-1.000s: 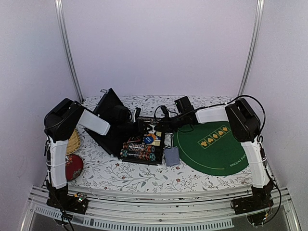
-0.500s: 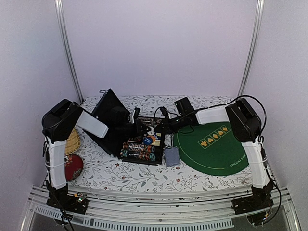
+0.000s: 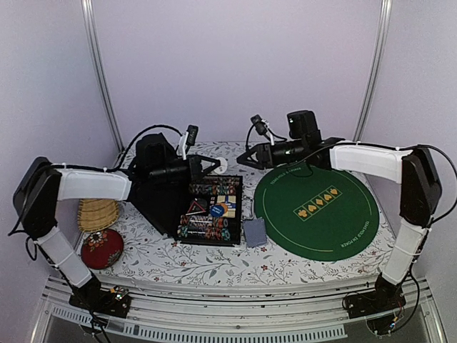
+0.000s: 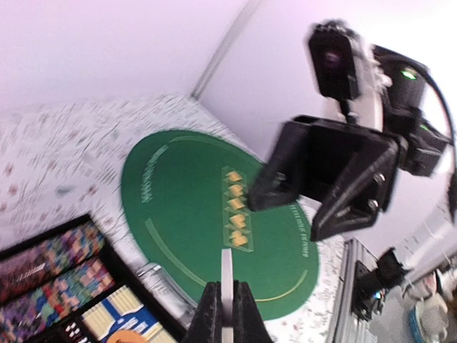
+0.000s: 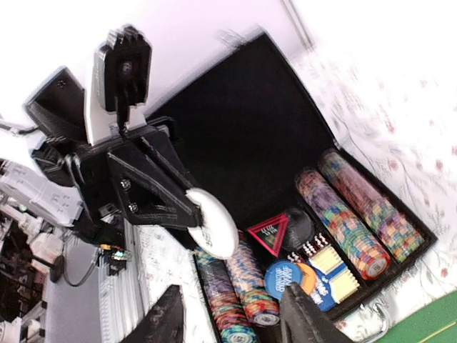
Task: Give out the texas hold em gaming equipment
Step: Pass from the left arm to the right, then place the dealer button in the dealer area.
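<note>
Two claws hang high over the far edge of the black case [image 3: 153, 200], with a narrow gap of open air between them. Our left arm stretches level from the case's left side, its left claw [image 3: 212, 167] pinching one white button disc [image 5: 214, 227]. Our right arm reaches across from the case's right, with the right claw [image 3: 245, 158] spread and holding nothing. Inside the case we count four rows of chips [image 5: 343, 225] and one blue disc [image 5: 284, 277]. One card deck [image 3: 255, 232] lies just right of it, beside the green mat [image 3: 314, 229].
</note>
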You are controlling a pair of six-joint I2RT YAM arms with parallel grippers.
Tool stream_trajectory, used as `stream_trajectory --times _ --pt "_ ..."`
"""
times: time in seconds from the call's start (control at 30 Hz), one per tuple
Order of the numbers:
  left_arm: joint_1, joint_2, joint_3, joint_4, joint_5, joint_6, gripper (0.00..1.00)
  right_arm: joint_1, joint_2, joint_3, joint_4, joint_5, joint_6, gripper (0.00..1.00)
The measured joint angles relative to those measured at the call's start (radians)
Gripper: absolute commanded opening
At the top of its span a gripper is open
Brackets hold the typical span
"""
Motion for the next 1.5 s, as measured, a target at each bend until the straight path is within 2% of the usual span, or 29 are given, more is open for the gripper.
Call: stream_trajectory --times 0.1,0.2,0.27,0.4,0.5,0.57,0.6,0.73,0.77,0.83,0.87,0.9,0.93,1.0,1.07,1.23,1.37,1.5 --pt "-0.035 -0.092 -0.018 0.02 0.043 0.045 0.0 0.0 -0.089 -0.035 0.042 -0.04 -0.049 0.61" --pt "-0.055 -0.139 -0.041 0.055 0.099 0.061 0.0 0.006 -0.128 -0.065 0.1 -0.096 -0.068 0.62" --pt "-0.064 -0.151 -0.051 0.067 0.123 0.07 0.0 0.018 -0.129 -0.072 0.122 -0.119 -0.076 0.55" --pt "-0.079 -0.155 -0.059 0.076 0.143 0.09 0.0 0.061 -0.118 -0.072 0.136 -0.166 -0.101 0.34" --pt "-0.079 -0.154 -0.061 0.078 0.154 0.092 0.0 0.085 -0.1 -0.07 0.144 -0.19 -0.105 0.21" --pt "-0.081 -0.154 -0.062 0.084 0.162 0.091 0.0 0.087 -0.09 -0.07 0.143 -0.202 -0.109 0.07" --pt "-0.081 -0.154 -0.063 0.085 0.164 0.091 0.0 0.086 -0.087 -0.07 0.143 -0.202 -0.112 0.03" --pt "-0.082 -0.154 -0.064 0.098 0.187 0.088 0.0 0.083 -0.084 -0.07 0.144 -0.241 -0.125 0.02" --pt "-0.082 -0.154 -0.064 0.101 0.192 0.088 0.09 0.082 -0.084 -0.07 0.145 -0.244 -0.129 0.02" --pt "-0.082 -0.154 -0.064 0.098 0.19 0.088 0.56 0.079 -0.084 -0.07 0.144 -0.246 -0.132 0.02" --pt "-0.083 -0.154 -0.064 0.092 0.175 0.097 0.72 0.074 -0.085 -0.07 0.143 -0.242 -0.129 0.02" --pt "-0.084 -0.154 -0.062 0.079 0.156 0.099 0.83 0.071 -0.087 -0.072 0.14 -0.235 -0.122 0.02" --pt "-0.084 -0.155 -0.058 0.054 0.124 0.106 0.9 0.061 -0.093 -0.078 0.138 -0.234 -0.113 0.02" --pt "-0.084 -0.155 -0.04 -0.026 0.036 0.126 0.97 0.008 -0.126 -0.119 0.136 -0.231 -0.076 0.02" --pt "-0.084 -0.155 -0.015 -0.115 -0.063 0.15 0.98 -0.071 -0.179 -0.185 0.133 -0.222 -0.032 0.02" --pt "-0.084 -0.16 0.052 -0.328 -0.283 0.204 0.98 -0.413 -0.353 -0.397 0.02 -0.147 0.086 0.02" --pt "-0.084 -0.166 0.054 -0.401 -0.353 0.223 0.98 -0.653 -0.459 -0.561 -0.081 -0.096 0.133 0.02" --pt "-0.084 -0.166 0.054 -0.443 -0.385 0.228 0.98 -0.706 -0.472 -0.606 -0.157 -0.047 0.134 0.02"
